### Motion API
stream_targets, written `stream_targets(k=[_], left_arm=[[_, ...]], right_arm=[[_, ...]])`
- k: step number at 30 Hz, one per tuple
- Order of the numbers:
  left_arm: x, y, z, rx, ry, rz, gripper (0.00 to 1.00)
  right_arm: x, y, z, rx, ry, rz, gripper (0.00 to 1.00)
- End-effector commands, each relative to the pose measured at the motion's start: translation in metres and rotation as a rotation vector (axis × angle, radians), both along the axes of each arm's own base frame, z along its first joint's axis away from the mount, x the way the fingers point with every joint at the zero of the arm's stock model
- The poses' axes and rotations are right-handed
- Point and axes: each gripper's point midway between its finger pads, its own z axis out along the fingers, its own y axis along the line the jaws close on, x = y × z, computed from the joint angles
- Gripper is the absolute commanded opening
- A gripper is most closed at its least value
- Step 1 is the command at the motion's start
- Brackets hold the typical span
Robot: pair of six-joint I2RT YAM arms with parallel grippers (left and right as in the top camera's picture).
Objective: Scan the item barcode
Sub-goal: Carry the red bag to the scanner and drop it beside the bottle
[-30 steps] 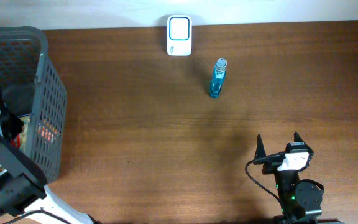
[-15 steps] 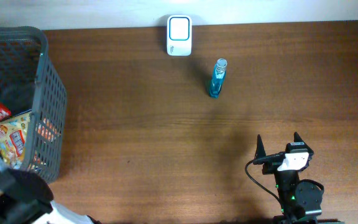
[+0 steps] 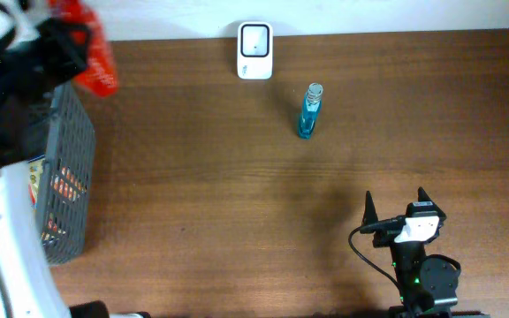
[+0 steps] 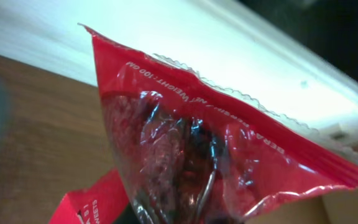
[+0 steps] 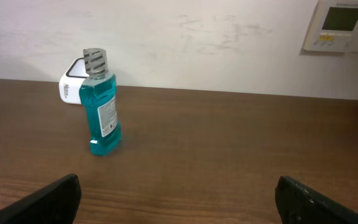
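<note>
- The left pincer is nearly closed, pinching a red bag and holding it in the air at the table's far left corner.
- In the left wrist view the bag fills most of the picture. It has a crimped red edge, a clear window over dark reddish contents, and a line of net-weight print (it reads upside down here). The fingers themselves are hidden behind it.
- The basket sits just below and on the near side of the left pincer. A packet shows over its rim and something orange shows through the mesh.
- The scanner is well to the right of the left pincer, standing at the table's far edge, and the bag does not touch it.
- The bottle, blue and upright, stands further right and a little nearer than the scanner.
- The right pincer rests low at the near right of the table, spread as wide as it goes and holding nothing.
- In the right wrist view its two fingers frame bare wood. The bottle stands ahead of it to the left, with the scanner just behind that.
</note>
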Motion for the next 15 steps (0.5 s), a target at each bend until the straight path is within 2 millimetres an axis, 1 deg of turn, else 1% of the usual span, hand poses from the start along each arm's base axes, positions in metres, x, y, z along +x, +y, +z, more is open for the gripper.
stream_targets(k=[1,2,3,4,5,9,11,13,14,15], left_arm=[[0.035,-0.056,-0.042,0.041,0.097,-0.083,0.06],[0.046,-0.076,-0.063,0.060,0.145,-0.112,0.07],[0.054,-0.089,-0.080,0.079,0.178,-0.126,0.07],[0.064,-0.102,-0.101,0.105,0.220,-0.137,0.06],[0.070,-0.110,-0.115,0.123,0.248,-0.140,0.07],[0.095,-0.152,-0.203,0.193,0.405,-0.195,0.08],[0.107,-0.166,-0.245,0.232,0.459,-0.202,0.09],[0.114,-0.179,-0.284,0.250,0.511,-0.223,0.11],[0.118,-0.185,-0.300,0.255,0.525,-0.232,0.11],[0.121,-0.189,-0.310,0.258,0.530,-0.237,0.11]], right_arm=[[0.000,-0.001,-0.004,-0.007,0.006,-0.004,0.98],[0.000,-0.001,-0.004,-0.007,0.006,-0.004,0.98],[0.000,-0.001,-0.004,-0.007,0.006,-0.004,0.98],[0.000,-0.001,-0.004,-0.007,0.006,-0.004,0.98],[0.000,-0.001,-0.004,-0.007,0.006,-0.004,0.98],[0.000,-0.001,-0.004,-0.007,0.006,-0.004,0.98],[0.000,-0.001,-0.004,-0.007,0.006,-0.004,0.98],[0.000,-0.001,-0.004,-0.007,0.006,-0.004,0.98],[0.000,-0.001,-0.004,-0.007,0.006,-0.004,0.98],[0.000,-0.001,-0.004,-0.007,0.006,-0.004,0.98]])
